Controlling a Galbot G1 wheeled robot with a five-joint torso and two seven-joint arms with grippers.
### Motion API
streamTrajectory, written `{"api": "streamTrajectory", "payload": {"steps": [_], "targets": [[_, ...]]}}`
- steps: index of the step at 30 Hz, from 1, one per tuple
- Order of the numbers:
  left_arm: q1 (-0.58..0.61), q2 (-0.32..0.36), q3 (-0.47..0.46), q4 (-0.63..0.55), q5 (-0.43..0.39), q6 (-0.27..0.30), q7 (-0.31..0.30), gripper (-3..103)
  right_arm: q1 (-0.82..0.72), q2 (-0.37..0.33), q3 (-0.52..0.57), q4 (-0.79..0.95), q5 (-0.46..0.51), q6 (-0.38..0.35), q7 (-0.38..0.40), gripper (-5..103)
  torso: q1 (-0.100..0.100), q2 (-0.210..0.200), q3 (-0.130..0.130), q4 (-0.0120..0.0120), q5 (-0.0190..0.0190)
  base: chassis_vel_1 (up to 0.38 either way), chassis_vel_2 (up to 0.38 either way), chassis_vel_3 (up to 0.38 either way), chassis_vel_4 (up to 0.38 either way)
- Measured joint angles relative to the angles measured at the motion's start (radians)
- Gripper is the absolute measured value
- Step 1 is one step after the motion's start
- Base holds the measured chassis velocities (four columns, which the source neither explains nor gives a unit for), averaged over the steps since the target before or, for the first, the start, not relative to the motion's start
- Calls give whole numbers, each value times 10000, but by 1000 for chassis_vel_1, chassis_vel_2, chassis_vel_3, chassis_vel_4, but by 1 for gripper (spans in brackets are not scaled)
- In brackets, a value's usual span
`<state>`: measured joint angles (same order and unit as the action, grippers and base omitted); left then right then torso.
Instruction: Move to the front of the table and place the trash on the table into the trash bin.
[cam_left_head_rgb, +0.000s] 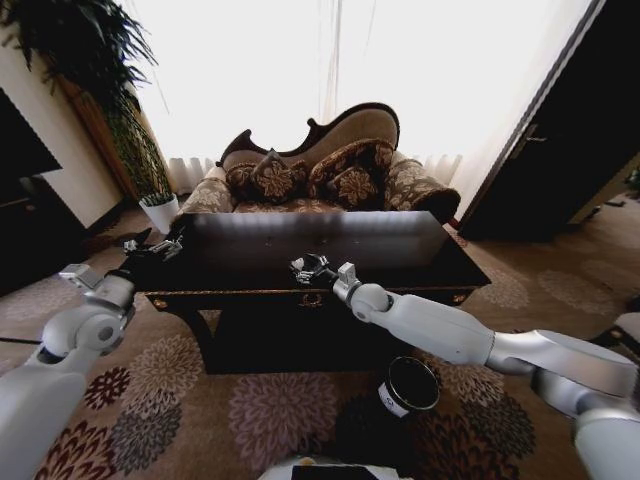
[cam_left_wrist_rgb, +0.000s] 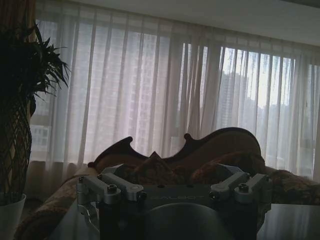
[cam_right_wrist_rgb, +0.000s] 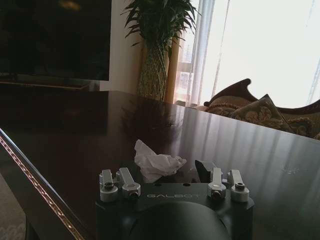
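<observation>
The glossy black table (cam_left_head_rgb: 400, 250) stands right in front of me, its gold trim along the near edge. My right gripper (cam_left_head_rgb: 312, 268) is low over the front middle of the tabletop (cam_right_wrist_rgb: 75, 130). It stands open, with a white crumpled paper wad (cam_right_wrist_rgb: 157, 165) of trash lying on the table between its fingers (cam_right_wrist_rgb: 202, 170). The black trash bin (cam_left_head_rgb: 410, 385) with its pale rim and white label stands on the carpet below the right arm. At the table's left end, my left gripper (cam_left_head_rgb: 150, 245) hovers open and holds nothing.
An ornate sofa (cam_left_head_rgb: 320, 165) with patterned cushions stands behind the table, before bright curtained windows. A tall potted plant (cam_left_head_rgb: 110, 110) with a white pot (cam_left_head_rgb: 160, 210) is at the back left. A dark door (cam_left_head_rgb: 560, 130) is on the right. Flower-patterned carpet (cam_left_head_rgb: 270, 410) covers the floor.
</observation>
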<state>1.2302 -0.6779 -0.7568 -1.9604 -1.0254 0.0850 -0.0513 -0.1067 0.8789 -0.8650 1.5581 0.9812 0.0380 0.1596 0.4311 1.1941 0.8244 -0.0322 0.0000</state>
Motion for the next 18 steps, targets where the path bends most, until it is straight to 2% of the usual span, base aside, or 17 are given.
{"api": "streamTrajectory", "payload": {"steps": [1, 2, 6, 8, 11, 12, 14, 16, 18], "targets": [[0, 0, 0, 0, 0, 0, 0, 100, 0, -44, -3, 31, -7, 6, -8, 65, 1, 0, 0, -1, 0, 0, 0, 0, 0], [0, 0, 0, 0, 0, 0, 0, 100, 0, -44, -3, 31, -7, 6, -8, 65, 1, 0, 0, -1, 0, 0, 0, 0, 0], [0, 0, 0, 0, 0, 0, 0, 100, -38, -78, 11, 77, -58, 14, -10, 42, 0, 0, 2, -1, 0, 0, 0, 0, 0], [0, 0, 0, 0, 0, 0, 0, 100, -49, -78, 10, 83, -78, 15, -10, 42, 0, 0, 1, -1, 0, 0, 0, 0, 0], [0, 0, 0, 0, 0, 0, 1, 100, -74, -78, -27, 119, -149, 30, -5, 26, 0, 0, 1, 0, 0, 0, 0, 0, 0], [0, 0, 0, 0, 0, 0, 1, 100, -74, -78, -27, 119, -149, 30, -5, 26, 0, 0, 1, 0, 0, 0, 0, 0, 0], [0, 0, 0, 0, 1, 0, 1, 100, -91, -78, -30, 147, -164, 32, 5, 15, 0, -1, 2, 0, 0, 0, 0, 0, 0], [0, 0, 0, 0, 0, 0, 1, 100, -99, -78, -29, 156, -173, 32, 10, 15, 1, 0, 2, 0, 0, 0, 0, 0, 0], [0, 0, 0, 0, 0, 0, 1, 100, -136, -96, 16, 191, -185, 31, 35, 4, 0, -1, 3, -1, 0, 0, 0, 0, 0]]}}
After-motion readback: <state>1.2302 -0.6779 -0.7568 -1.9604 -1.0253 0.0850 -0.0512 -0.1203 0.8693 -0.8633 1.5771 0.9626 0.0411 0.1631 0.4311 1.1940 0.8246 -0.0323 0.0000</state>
